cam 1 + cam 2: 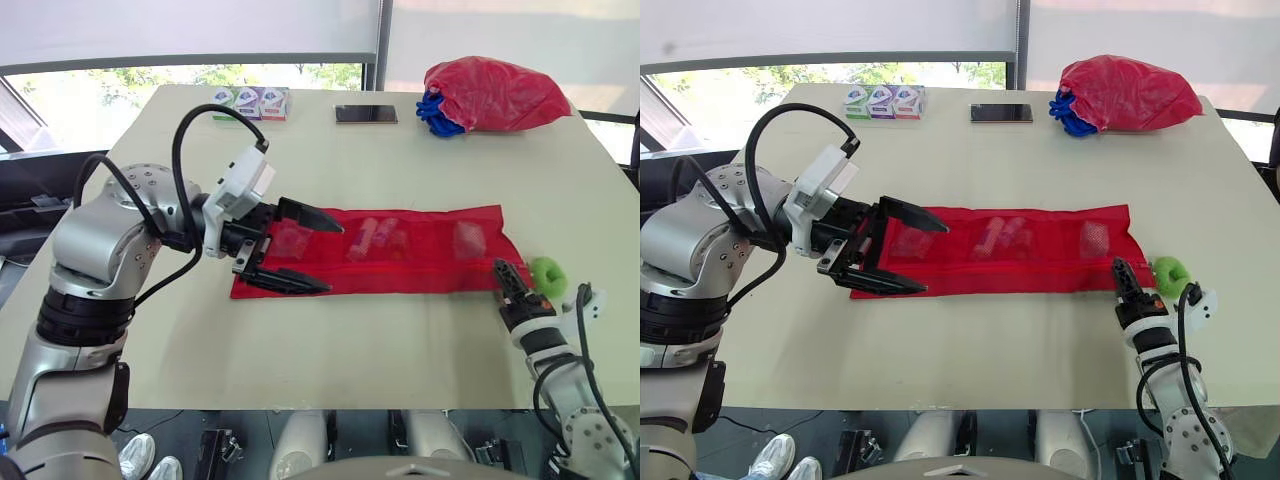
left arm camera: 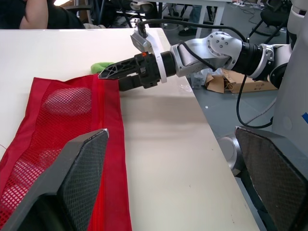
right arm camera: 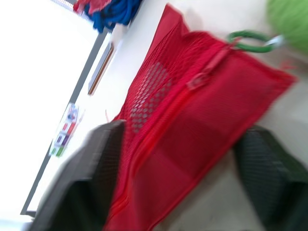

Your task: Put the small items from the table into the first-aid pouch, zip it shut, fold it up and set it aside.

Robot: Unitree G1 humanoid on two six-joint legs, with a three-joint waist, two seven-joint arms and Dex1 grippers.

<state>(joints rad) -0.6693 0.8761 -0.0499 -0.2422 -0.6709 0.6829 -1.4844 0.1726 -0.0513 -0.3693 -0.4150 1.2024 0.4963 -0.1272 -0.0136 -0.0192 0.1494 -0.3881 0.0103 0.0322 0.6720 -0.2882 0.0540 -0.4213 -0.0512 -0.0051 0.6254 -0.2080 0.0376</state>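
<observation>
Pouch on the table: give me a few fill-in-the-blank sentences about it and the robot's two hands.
1. The pouch lies flat on the table, and its colour is ___.
2. The left hand is at the pouch's left end with its fingers ___.
3. The right hand is at the pouch's right end, beside a fuzzy item coloured ___.
Missing words: red; open; green.

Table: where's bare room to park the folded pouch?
Widest bare table: the near strip between pouch and the front edge. Also the band between pouch and phone. Crowded: far edge with small boxes, phone, red bag; pouch ends, where left gripper and right gripper with green item sit.
</observation>
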